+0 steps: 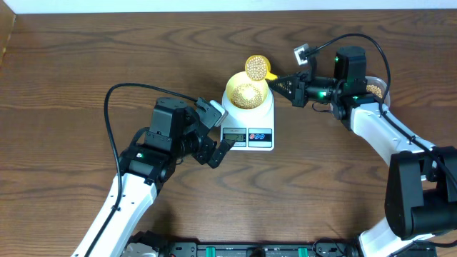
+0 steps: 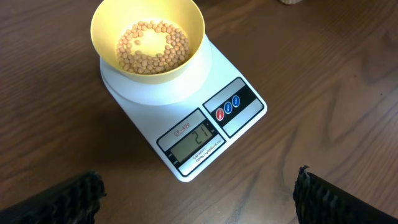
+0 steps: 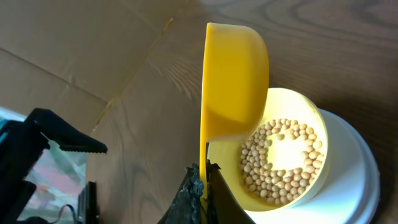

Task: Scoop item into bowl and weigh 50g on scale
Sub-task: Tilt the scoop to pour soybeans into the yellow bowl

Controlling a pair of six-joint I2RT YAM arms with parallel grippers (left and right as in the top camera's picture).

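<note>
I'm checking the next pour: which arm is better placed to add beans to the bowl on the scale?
Right. The right gripper is shut on the yellow scoop, loaded with beans, beside the bowl on the scale. The left gripper hangs open and empty in front of the scale.

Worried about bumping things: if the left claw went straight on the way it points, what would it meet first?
Probably the scale, at its display end, though depth is hard to judge.
</note>
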